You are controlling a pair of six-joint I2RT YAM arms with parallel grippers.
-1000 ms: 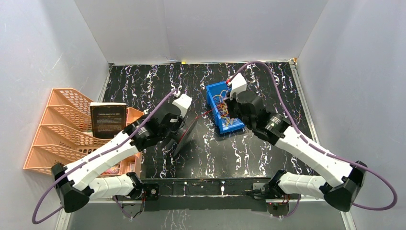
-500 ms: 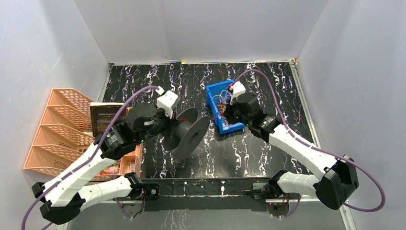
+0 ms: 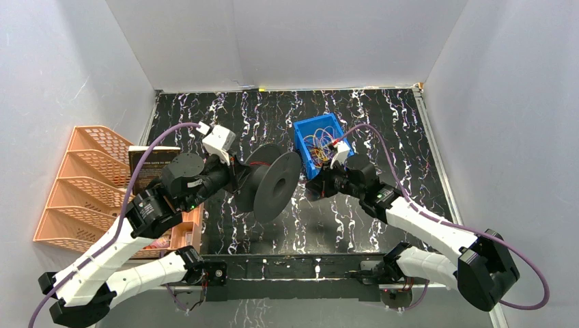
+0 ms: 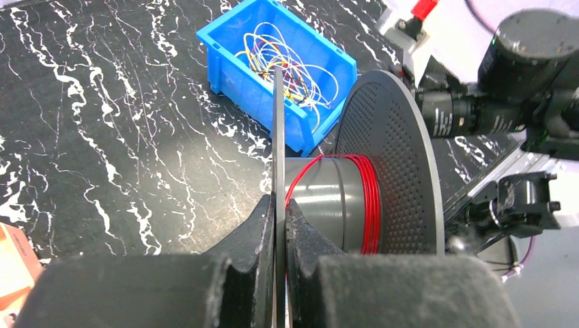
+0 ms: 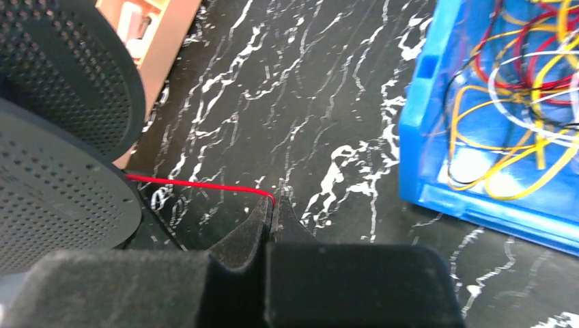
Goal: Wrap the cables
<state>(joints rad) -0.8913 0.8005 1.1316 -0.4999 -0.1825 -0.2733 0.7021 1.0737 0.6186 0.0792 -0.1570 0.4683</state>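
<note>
Fingers of your left gripper were pressed together on the thin edge of the near flange of the dark grey spool, one pad on each face, with no gap showing. The spool was held in the air on edge, its axis running roughly level from your left gripper towards the right arm, with the perforated far flange facing away. Several turns of red wire lay bunched on the hub against the far flange, and one loop sat next to the near flange.

Fingers of your right gripper were closed tip to tip on the red strand. That strand ran taut and nearly straight from the spool's flanges to the fingertips, dipping slightly at the pinch. Its long axis lay across the right wrist view, left to right.

Remaining cables lay in a loose tangle of yellow, red, orange and white inside the blue bin. The bin rested on the black marbled table, just beyond the spool and beside your right gripper.
</note>
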